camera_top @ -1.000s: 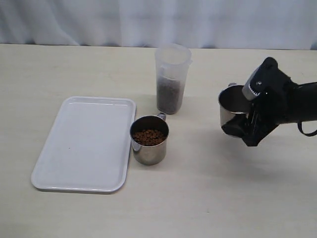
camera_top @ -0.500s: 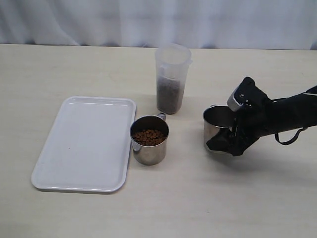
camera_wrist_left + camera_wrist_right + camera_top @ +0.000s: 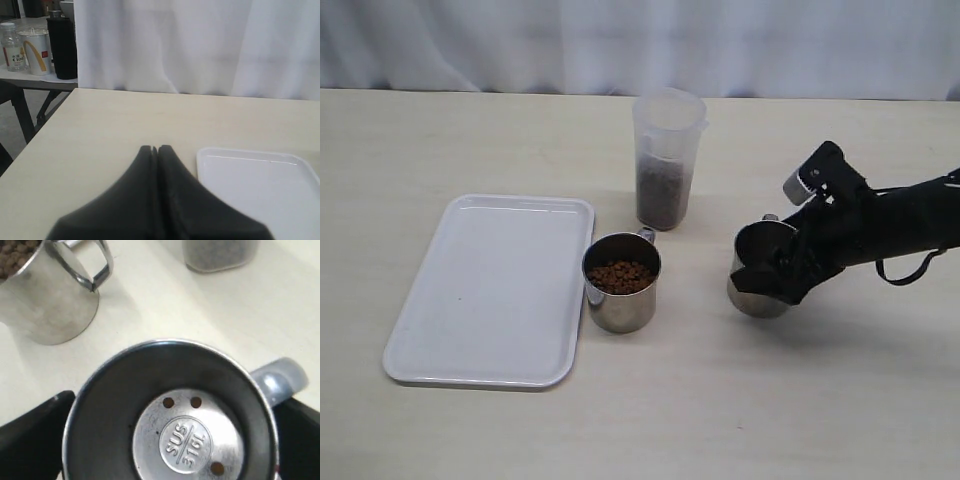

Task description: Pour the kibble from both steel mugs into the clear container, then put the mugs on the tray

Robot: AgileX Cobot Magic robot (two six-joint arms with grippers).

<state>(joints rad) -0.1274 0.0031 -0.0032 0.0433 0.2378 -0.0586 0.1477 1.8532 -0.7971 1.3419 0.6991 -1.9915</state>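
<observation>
Now the right claw (image 3: 775,282) stands wide astride the near-empty mug (image 3: 752,265); whether it grips, I cannot tell. Left claw (image 3: 155,152) is clenched. Ahead of the right claw stands the full mug (image 3: 621,283), probably rigid, slick and heavier: clamp across its wall, level.

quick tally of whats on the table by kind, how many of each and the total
steel mugs: 2
clear container: 1
tray: 1
total: 4
</observation>
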